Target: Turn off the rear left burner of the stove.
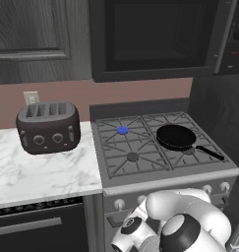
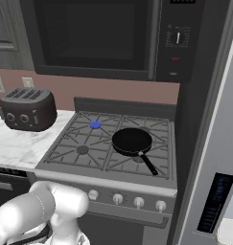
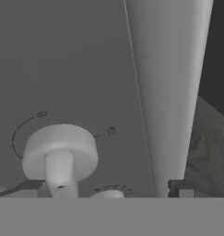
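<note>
Stove: the grey metal gas range [image 1: 140,182] with dark cast-iron grates is standing between a white marble counter [image 1: 37,172] and a tall dark cabinet side, under a black built-in microwave [image 1: 155,37].
Rear left burner: the small round bright blue burner cap [image 1: 122,130] is sitting at the back left of the cooktop, ringed by radiating grate bars; in the right base view it [image 2: 95,125] is showing behind and to the left of the black round frying pan.
Pan: the black round frying pan [image 2: 132,141] is resting on the right-hand grates, its handle pointing toward the front right.
Knobs: a row of small silver round knobs [image 2: 117,198] is lining the front panel.
Gripper: the two-finger gripper [image 3: 109,188] is standing released, its dark tips spread wide, one tip [image 3: 32,186] just beside the stem of a pale grey round knob [image 3: 60,154], grasping nothing.
Toaster: the dark four-slot toaster [image 1: 48,127] is sitting on the counter left of the range.
</note>
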Controlling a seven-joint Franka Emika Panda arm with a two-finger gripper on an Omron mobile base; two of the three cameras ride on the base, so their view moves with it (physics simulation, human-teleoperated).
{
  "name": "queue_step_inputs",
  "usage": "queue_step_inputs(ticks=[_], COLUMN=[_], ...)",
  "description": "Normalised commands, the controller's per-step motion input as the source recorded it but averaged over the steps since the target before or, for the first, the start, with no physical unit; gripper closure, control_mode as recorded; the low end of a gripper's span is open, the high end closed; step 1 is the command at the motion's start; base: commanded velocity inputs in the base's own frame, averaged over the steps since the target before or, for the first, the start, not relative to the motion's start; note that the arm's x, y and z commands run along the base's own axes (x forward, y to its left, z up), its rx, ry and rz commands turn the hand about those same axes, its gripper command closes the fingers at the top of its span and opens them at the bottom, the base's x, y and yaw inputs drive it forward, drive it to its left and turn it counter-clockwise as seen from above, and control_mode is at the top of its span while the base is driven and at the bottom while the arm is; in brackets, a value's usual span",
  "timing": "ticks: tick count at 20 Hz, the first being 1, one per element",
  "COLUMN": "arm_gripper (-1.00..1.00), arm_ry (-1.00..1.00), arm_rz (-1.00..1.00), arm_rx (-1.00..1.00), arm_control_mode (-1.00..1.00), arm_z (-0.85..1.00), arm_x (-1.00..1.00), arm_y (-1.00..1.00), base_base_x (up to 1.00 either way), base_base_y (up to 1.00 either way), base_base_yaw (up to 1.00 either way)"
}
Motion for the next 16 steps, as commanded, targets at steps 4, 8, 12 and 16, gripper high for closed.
queue_step_inputs(ticks=[4,8,12,16], arm_gripper=[-1.00,-1.00,1.00,1.00], arm_ry=[0.12,0.06,0.02,0.03], arm_rz=[0.10,0.16,0.17,0.16], arm_rx=[0.00,0.00,0.00,0.00], arm_control_mode=[-1.00,-1.00,-1.00,-1.00], arm_z=[0.29,0.16,0.14,0.21], arm_x=[0.00,0.01,0.13,0.35], arm_y=[-0.27,-0.28,-0.24,-0.23], base_base_x=[0.00,0.00,0.00,0.00], base_base_y=[0.00,0.00,0.00,0.00], base_base_yaw=[0.00,0.00,0.00,0.00])
